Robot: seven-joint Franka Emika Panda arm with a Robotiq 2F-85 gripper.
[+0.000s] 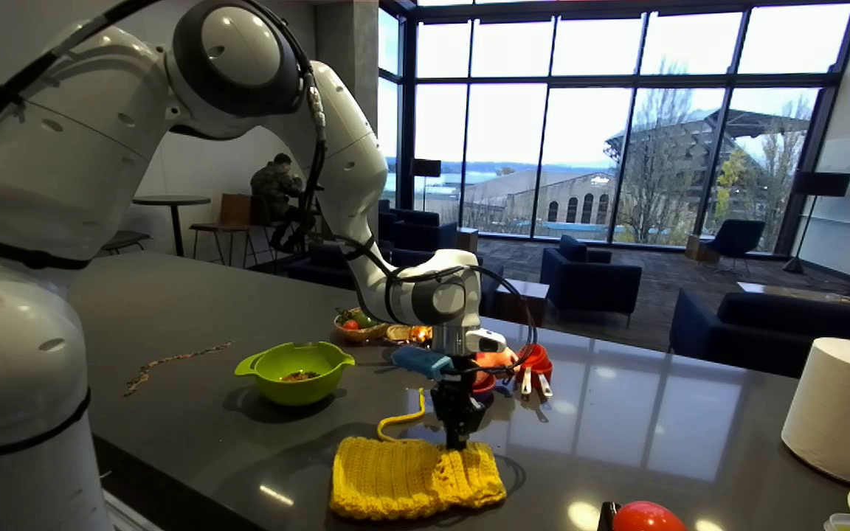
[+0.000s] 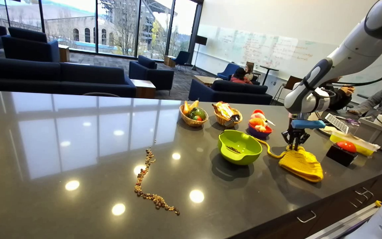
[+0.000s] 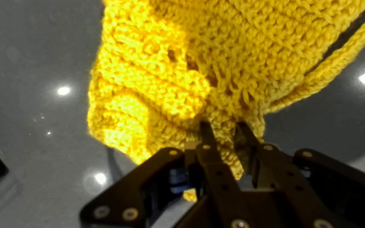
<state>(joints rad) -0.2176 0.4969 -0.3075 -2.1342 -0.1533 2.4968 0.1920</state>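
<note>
Claw point(image 3: 223, 124) sits at the far edge of the yellow knit point(image 1: 395, 479), jaws a narrow gap apart with knit showing between them; can't tell if it's pinched. Knit lies on the dark counter point(image 2: 227, 205), cord point(image 1: 401, 419) running off its far side; in both exterior views green bowl point(image 2: 240, 158) is left of it, red dome point(image 2: 347, 146) right.
</note>
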